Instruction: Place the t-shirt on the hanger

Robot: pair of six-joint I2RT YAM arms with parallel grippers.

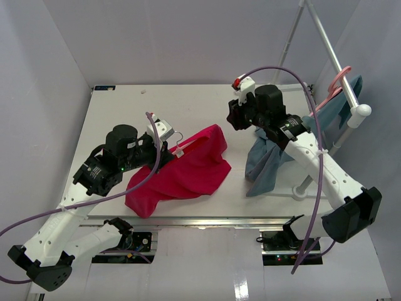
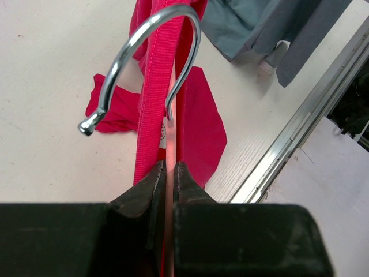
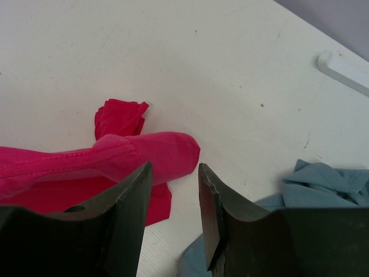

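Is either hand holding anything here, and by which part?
The left hand is shut on the hanger's pink arm, beside the hook, with the t-shirt collar around it. The right hand is open, holding nothing.

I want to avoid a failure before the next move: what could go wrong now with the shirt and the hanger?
1. The left gripper pinches the hanger only by its pink arm, near the hook; it may twist or slip.
2. The right gripper is open, so the shirt, hanging from the hanger and left gripper, may slide off.
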